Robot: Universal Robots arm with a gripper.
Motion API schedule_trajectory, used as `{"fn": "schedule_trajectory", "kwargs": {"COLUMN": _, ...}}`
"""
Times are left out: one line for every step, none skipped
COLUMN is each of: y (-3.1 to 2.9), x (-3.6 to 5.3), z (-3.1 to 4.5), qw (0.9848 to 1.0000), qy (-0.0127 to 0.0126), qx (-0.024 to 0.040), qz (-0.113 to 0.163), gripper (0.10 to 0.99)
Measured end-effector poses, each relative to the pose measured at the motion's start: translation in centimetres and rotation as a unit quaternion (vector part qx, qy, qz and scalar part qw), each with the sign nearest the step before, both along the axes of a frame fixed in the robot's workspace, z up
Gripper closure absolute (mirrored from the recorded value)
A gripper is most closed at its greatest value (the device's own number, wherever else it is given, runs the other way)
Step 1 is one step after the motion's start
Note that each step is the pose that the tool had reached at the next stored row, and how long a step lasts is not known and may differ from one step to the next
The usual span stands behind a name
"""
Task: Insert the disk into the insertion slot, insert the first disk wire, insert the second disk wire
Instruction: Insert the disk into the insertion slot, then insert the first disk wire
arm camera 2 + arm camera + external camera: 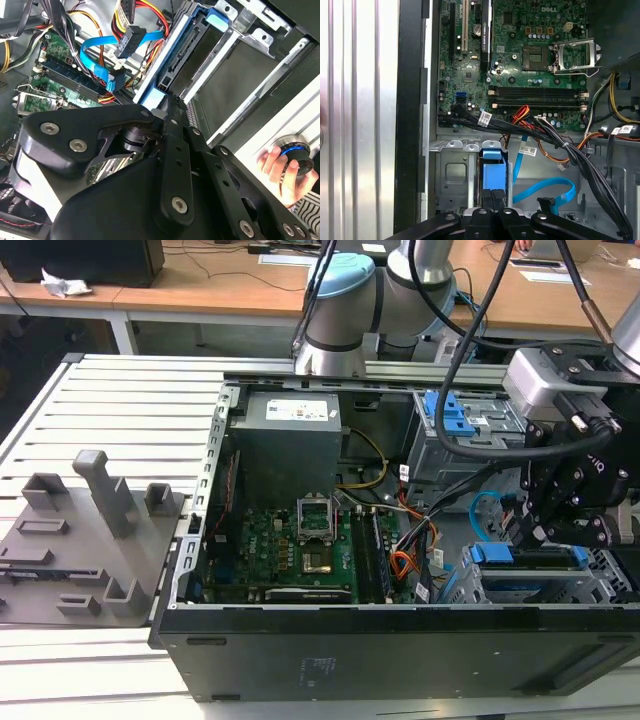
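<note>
black gripper [493, 194] sits on the end of the silver rectangular hard drive in its bright blue plastic carrier [493, 172]. jaws look pressed together, tips touching the carrier's end rather than round it. the drive stands on edge inside the silver-grey sheet-metal drive bay [451, 172], in the corner of the open black pc case [330, 660] at the exterior view's right. the carrier's blue end shows above the bay's rim.

thin light blue cable [547, 189] loops on the case floor just beside the bay, w/ its small dark connector [545, 203] apart from the drive. thin red cable [521, 111] arches near the edge of the green motherboard [515, 65], among thick black cables [585, 167]; can't tell where it ends. orange wires [400, 562] lie btw board and bay.

in the second wrist view a person's hand [274, 167] wraps a black knob w/ a blue ring [295, 156], outside the case.

grey fixture plate [90, 530] w/ upright blocks rests on the slatted metal table [120, 400] at the exterior view's left, well apart from the gripper.
</note>
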State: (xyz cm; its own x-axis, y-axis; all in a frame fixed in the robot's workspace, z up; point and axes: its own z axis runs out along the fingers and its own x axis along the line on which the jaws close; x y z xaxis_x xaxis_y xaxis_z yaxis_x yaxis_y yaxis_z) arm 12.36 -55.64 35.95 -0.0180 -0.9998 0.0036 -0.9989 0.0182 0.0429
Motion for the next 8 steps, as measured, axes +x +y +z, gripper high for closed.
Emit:
{"fn": "schedule_trajectory", "kwargs": {"y": 0.0, "x": 0.0, "z": 0.0, "qw": 1.0, "qy": 0.0, "qx": 0.0, "qz": 0.0, "gripper": 0.98}}
{"fn": "schedule_trajectory", "kwargs": {"y": 0.0, "x": 0.0, "z": 0.0, "qw": 1.0, "qy": 0.0, "qx": 0.0, "qz": 0.0, "gripper": 0.98}}
{"fn": "schedule_trajectory", "kwargs": {"y": 0.0, "x": 0.0, "z": 0.0, "qw": 1.0, "qy": 0.0, "qx": 0.0, "qz": 0.0, "gripper": 0.98}}
{"fn": "schedule_trajectory", "kwargs": {"y": 0.0, "x": 0.01, "z": 0.0, "qw": 1.0, "qy": 0.0, "qx": 0.0, "qz": 0.0, "gripper": 0.98}}
{"fn": "schedule_trajectory", "kwargs": {"y": 0.0, "x": 0.01, "z": 0.0, "qw": 1.0, "qy": 0.0, "qx": 0.0, "qz": 0.0, "gripper": 0.98}}
{"fn": "schedule_trajectory", "kwargs": {"y": 0.0, "x": 0.01, "z": 0.0, "qw": 1.0, "qy": 0.0, "qx": 0.0, "qz": 0.0, "gripper": 0.98}}
{"fn": "schedule_trajectory", "kwargs": {"y": 0.0, "x": 0.01, "z": 0.0, "qw": 1.0, "qy": 0.0, "qx": 0.0, "qz": 0.0, "gripper": 0.98}}
{"fn": "schedule_trajectory", "kwargs": {"y": -0.01, "x": 0.17, "z": 0.01, "qw": 1.0, "qy": 0.0, "qx": -0.0001, "qz": 0.0, "gripper": 0.98}}
